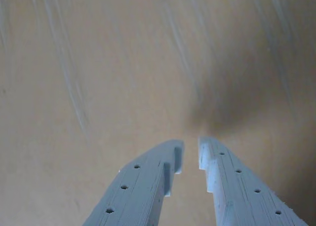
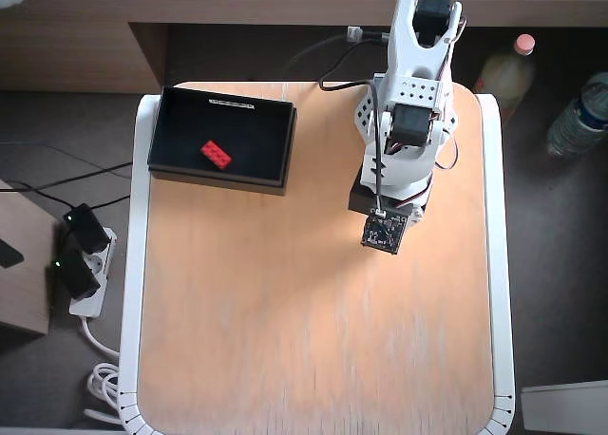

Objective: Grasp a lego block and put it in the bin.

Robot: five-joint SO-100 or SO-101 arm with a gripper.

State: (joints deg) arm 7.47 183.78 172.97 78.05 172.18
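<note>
Your lego block (image 2: 216, 154) lies flat on the dark floor of the bin (image 2: 166, 136), a little left of the middle and turned at a slant to the walls, with its studs facing up. The bin sits at the far left corner of the table (image 2: 285, 340) in the overhead view, its pale strip along the far long rim, its left end close to the table's white edge. The arm (image 2: 408, 131) stands well to the right of the bin at the table's far edge, folded in on itself, with a small dark circuit board (image 2: 384, 233) at its near end. From above you cannot see the fingertips. In the wrist view the gripper (image 1: 190, 154) comes in from the bottom edge over bare wood: the two pale fingers (image 1: 138, 186) stand close together with only a narrow gap at the tips, and nothing is between them. A soft shadow falls on the wood just beyond the tips. Off the table's left side you can see a power strip (image 2: 81, 264) with plugs and cables on the floor; off the right side, two bottles (image 2: 579, 112).
</note>
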